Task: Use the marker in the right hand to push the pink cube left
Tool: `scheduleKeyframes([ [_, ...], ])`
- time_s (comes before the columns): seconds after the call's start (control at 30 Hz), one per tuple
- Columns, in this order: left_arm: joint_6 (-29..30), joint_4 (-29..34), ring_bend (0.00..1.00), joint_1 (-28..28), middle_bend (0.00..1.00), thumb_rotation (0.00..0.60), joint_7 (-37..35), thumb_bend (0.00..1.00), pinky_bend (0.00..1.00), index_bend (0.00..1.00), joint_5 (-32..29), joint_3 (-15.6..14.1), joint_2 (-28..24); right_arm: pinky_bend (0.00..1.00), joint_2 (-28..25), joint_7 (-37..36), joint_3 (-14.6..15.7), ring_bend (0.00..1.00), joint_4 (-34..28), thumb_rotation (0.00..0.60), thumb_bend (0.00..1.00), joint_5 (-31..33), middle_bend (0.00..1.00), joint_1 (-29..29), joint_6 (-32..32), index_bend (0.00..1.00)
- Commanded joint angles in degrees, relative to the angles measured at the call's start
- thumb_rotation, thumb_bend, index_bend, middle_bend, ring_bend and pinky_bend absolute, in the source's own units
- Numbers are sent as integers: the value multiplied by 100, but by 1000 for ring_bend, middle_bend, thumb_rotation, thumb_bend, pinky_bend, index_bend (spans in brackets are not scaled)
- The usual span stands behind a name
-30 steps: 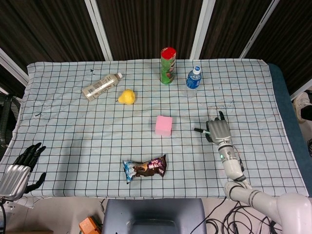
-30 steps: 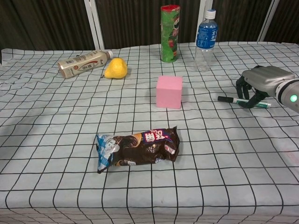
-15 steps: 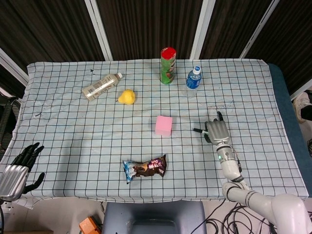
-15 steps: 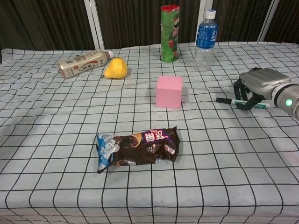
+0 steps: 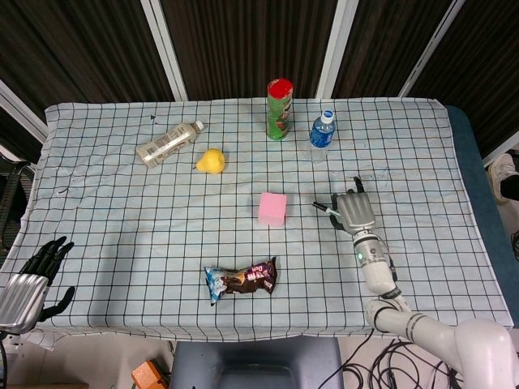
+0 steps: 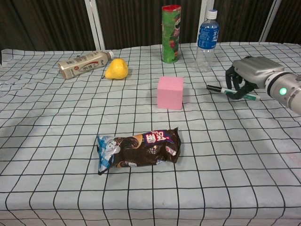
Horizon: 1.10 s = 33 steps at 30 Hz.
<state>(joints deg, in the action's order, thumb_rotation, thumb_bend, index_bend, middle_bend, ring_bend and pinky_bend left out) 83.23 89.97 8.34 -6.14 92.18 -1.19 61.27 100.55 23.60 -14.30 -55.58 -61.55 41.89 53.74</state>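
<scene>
Worktop (image 5: pixel 113 219) w/ white black-grid cloth (image 5: pixel 422 154), wrinkled at the edges. Pink cube (image 5: pixel 272 208) near centre. Snack packet (image 5: pixel 241 280) flat, nearer my side. Yellow pear (image 5: pixel 210 160) far-left of cube; milk-tea bottle (image 5: pixel 168 143) on its side just beyond it. At the far edge, green chip can (image 5: pixel 279 109) upright, water bottle (image 5: pixel 322 134) upright beside it, apart.

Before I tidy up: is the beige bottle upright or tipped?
Tipped: the beige bottle lies on its side on the checked cloth.
</scene>
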Motion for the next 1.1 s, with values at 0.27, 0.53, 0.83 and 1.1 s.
scheduleKeyframes([
  [0.27,0,-38,0,2,0,600,-131,403,198,0,-60,35,-31,187,348,404,-46,449,36,600,502,-198,698,534,-183,973],
  [0.53,33,-71,0,-10,0,600,-274,403,198,0,-39,29,-69,187,759,647,-273,449,282,600,503,38,698,915,-366,973],
  [0.83,128,-120,0,-52,0,600,-456,403,198,0,-38,44,-110,187,1442,1129,-627,449,763,600,503,355,698,1574,-462,973],
  [1.1,198,-208,0,-75,0,600,-655,403,198,0,8,40,-141,187,2056,1360,-972,449,1218,600,503,596,697,2178,-483,973],
])
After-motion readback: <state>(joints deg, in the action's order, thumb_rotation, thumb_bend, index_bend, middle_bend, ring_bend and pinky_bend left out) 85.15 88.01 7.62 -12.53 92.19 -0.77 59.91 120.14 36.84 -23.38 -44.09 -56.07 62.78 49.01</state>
